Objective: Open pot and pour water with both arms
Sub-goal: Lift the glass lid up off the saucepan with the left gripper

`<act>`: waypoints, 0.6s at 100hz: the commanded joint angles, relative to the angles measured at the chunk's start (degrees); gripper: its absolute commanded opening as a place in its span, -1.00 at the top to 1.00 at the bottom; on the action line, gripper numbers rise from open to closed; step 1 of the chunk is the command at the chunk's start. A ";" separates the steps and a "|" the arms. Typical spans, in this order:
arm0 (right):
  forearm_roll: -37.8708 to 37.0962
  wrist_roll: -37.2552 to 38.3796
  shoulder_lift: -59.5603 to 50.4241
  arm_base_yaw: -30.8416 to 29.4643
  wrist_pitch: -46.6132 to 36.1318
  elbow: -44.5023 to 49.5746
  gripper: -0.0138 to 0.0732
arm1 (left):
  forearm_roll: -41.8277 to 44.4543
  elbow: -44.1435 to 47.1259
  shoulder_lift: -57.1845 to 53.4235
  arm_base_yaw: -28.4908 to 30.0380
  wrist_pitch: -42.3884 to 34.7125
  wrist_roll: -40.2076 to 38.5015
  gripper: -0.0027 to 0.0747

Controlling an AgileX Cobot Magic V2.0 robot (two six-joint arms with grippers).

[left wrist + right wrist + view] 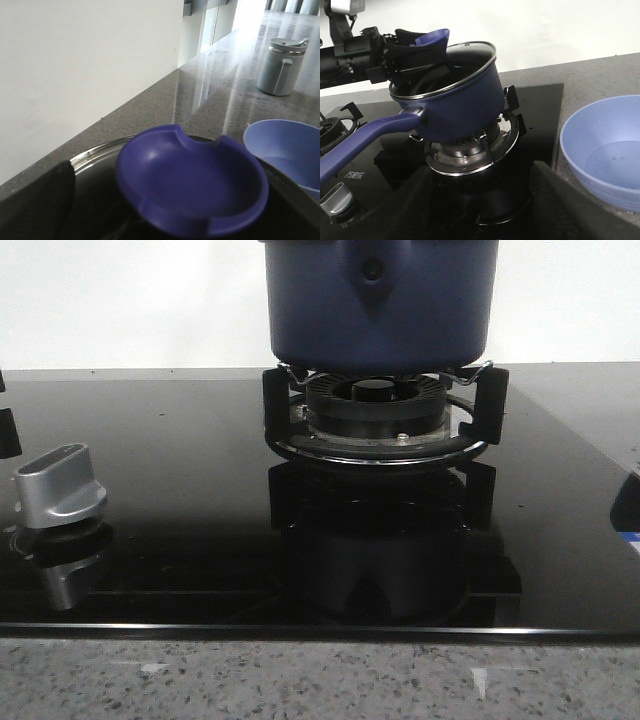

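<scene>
The dark navy pot (380, 305) stands on the black burner grate (380, 415), with its top cut off in the front view. In the right wrist view the pot (462, 105) points its long blue handle (360, 145) toward the near left. Its glass lid (472, 50) is flat on the pot. My left gripper (422, 45) is open around the lid's blue knob (192, 180), and a black finger (35, 200) shows on either side of it. My right gripper (480, 210) hangs open over the glass hob in front of the burner, with nothing between its fingers.
A light blue bowl (580, 165), which seems to hold some water, sits on the grey counter right of the hob. A silver stove knob (62, 485) is at the hob's front left. A grey lidded canister (280, 67) stands further along the counter. A white wall runs behind.
</scene>
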 commanded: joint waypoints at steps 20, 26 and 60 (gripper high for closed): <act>0.32 -0.74 1.19 0.07 -3.51 -1.68 -0.20 | -4.93 -3.42 -1.29 0.01 4.69 -0.42 -0.59; 0.06 -0.74 1.19 0.07 -3.51 -1.68 -0.20 | -4.93 -3.42 -1.16 0.01 4.80 -0.42 -0.59; 0.06 -0.74 1.19 0.07 -3.51 -1.68 -0.20 | -4.93 -3.42 -1.06 -0.73 6.42 -0.42 -0.11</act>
